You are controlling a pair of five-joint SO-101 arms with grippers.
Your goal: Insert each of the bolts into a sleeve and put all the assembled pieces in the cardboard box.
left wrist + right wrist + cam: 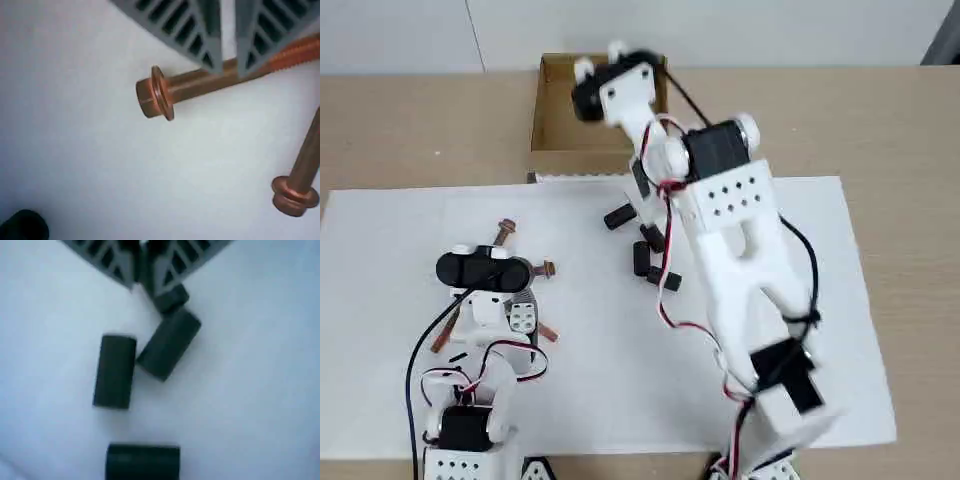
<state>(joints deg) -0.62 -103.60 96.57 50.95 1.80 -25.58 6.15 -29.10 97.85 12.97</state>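
Copper bolts lie on the white paper [580,400]: one [505,232] at the back, one [545,268] beside my left arm, one [445,330] to its left. My left gripper [524,318] [229,67] hangs slightly open just above the shaft of another bolt [165,92], which lies flat under the fingertips [212,55]. Several black sleeves [641,258] are scattered mid-paper. Over them my right gripper [640,192] [144,286] is shut and holds nothing, its tips next to a short-looking sleeve [170,297]. The cardboard box [552,120] sits behind the paper.
A second bolt [296,190] and a sleeve [22,226] lie near my left gripper. More sleeves [167,344] [115,371] [142,462] lie loose below my right gripper. The right arm's long white body [740,250] stretches over the paper's right half.
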